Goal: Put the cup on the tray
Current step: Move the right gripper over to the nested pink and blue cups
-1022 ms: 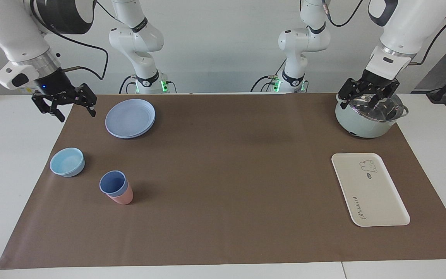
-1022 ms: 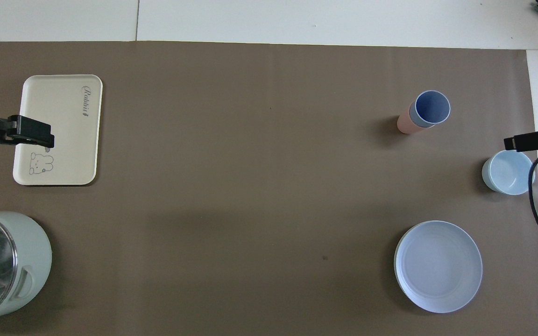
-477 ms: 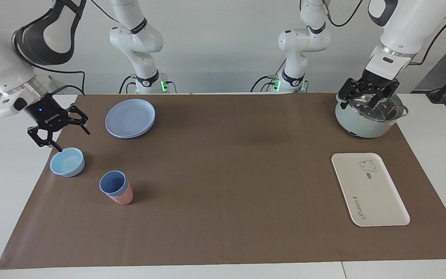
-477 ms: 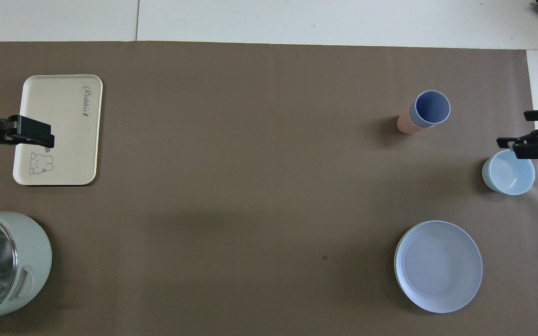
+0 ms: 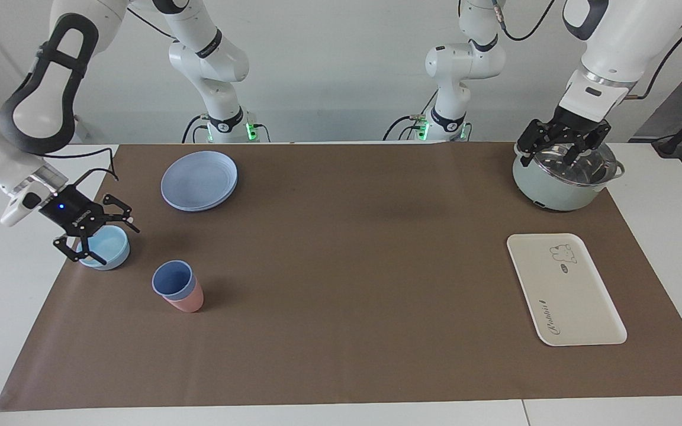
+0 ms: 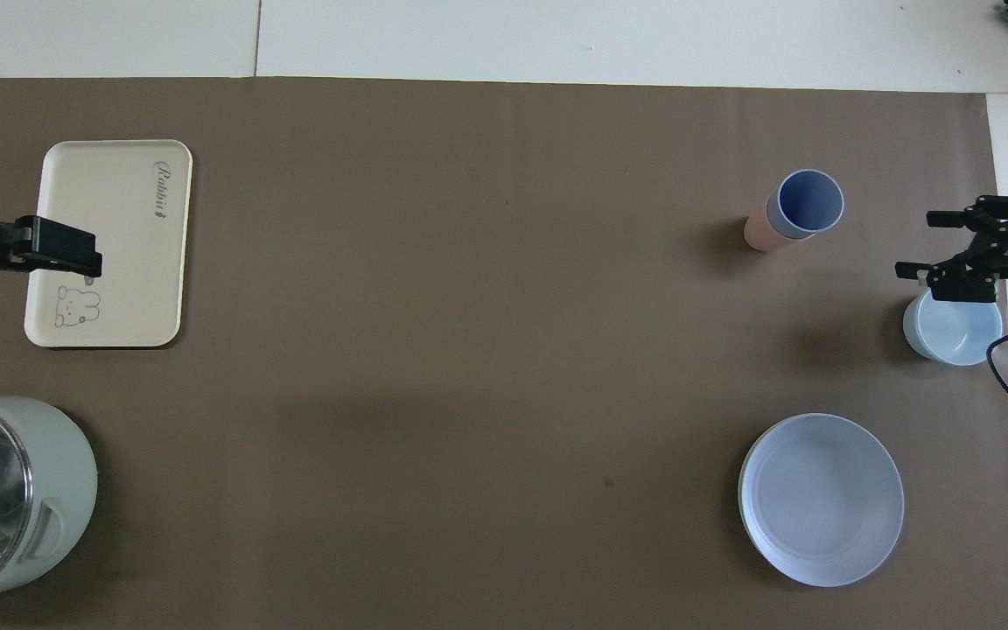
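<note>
The cup (image 5: 170, 278) (image 6: 810, 199) is periwinkle blue and stands upright, nested in a pink cup (image 5: 188, 303) (image 6: 756, 233), toward the right arm's end of the table. The cream tray (image 5: 566, 296) (image 6: 119, 201) lies flat at the left arm's end with nothing on it. My right gripper (image 5: 117, 244) (image 6: 913, 243) hangs open low over a light-blue bowl (image 5: 113, 241) (image 6: 955, 328), beside the cup and apart from it. My left gripper (image 5: 559, 155) (image 6: 66, 252) waits open over the tray.
A round blue plate (image 5: 199, 179) (image 6: 821, 499) lies nearer to the robots than the bowl. A pale green pot (image 5: 554, 192) (image 6: 49, 490) with a glass lid stands nearer to the robots than the tray. Brown paper covers the table.
My right gripper has come down to just over the light-blue bowl, turning its fingers toward the cup. The left arm and all objects have stayed put.
</note>
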`<state>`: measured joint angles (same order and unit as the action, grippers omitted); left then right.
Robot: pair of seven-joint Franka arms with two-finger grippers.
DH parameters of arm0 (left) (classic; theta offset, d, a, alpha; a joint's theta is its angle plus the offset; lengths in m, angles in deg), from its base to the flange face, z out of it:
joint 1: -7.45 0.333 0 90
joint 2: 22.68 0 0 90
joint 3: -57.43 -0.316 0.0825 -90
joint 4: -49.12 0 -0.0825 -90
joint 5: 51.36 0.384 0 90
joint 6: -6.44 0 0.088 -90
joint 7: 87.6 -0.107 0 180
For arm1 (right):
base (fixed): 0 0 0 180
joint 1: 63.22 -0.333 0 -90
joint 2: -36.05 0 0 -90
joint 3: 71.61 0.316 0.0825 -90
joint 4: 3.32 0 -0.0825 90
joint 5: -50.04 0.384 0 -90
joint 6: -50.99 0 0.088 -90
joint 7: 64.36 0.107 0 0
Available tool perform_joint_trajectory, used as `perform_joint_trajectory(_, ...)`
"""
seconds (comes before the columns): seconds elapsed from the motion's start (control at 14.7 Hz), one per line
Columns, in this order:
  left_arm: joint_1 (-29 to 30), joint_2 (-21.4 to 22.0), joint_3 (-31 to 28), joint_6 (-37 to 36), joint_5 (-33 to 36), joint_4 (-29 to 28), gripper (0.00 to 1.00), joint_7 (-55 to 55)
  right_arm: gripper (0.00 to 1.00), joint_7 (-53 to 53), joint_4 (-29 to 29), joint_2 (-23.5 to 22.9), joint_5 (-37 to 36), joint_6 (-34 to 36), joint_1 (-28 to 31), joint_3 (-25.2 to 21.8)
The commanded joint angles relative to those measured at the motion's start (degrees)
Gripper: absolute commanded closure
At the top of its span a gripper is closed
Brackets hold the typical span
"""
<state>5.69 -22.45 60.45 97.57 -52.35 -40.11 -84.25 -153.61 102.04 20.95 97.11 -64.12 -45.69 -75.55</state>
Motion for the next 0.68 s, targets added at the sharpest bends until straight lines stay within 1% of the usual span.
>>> perform_joint_trajectory(0.0,0.18,1.01,0.05,-0.87,0.9,-0.59,0.0,0.0,0.0,-9.84,-0.76,-4.66,8.96,0.41,0.92,1.04)
perform_joint_trajectory(0.07,0.18,1.01,0.05,-0.87,0.9,-0.59,0.0,0.0,0.0,-14.16,-1.38,-6.59,10.92,1.63,1.18,0.95)
perform_joint_trajectory(0.2,0.18,1.1,0.05,-0.87,0.9,-0.59,0.0,0.0,0.0,-17.26,-1.47,-7.84,11.64,2.17,1.71,1.04)
perform_joint_trajectory(0.27,0.18,1.01,0.05,-0.87,0.9,-0.59,0.0,0.0,0.0,-19.62,-1.56,-8.8,13.47,1.73,1.37,1.3)
perform_joint_trajectory(0.34,0.18,1.01,0.05,-0.87,0.9,-0.59,0.0,0.0,0.0,-22.43,-1.47,-9.59,17.31,1.47,0.67,1.3)
perform_joint_trajectory(0.41,0.18,1.01,0.05,-0.87,0.9,-0.59,0.0,0.0,0.0,-24.2,-1.47,-9.95,19.35,1.38,-0.12,1.3)
perform_joint_trajectory(0.61,0.18,1.01,0.05,-0.87,0.9,-0.59,0.0,0.0,0.0,-26.32,-1.47,-11.44,20.86,1.38,-0.13,1.3)
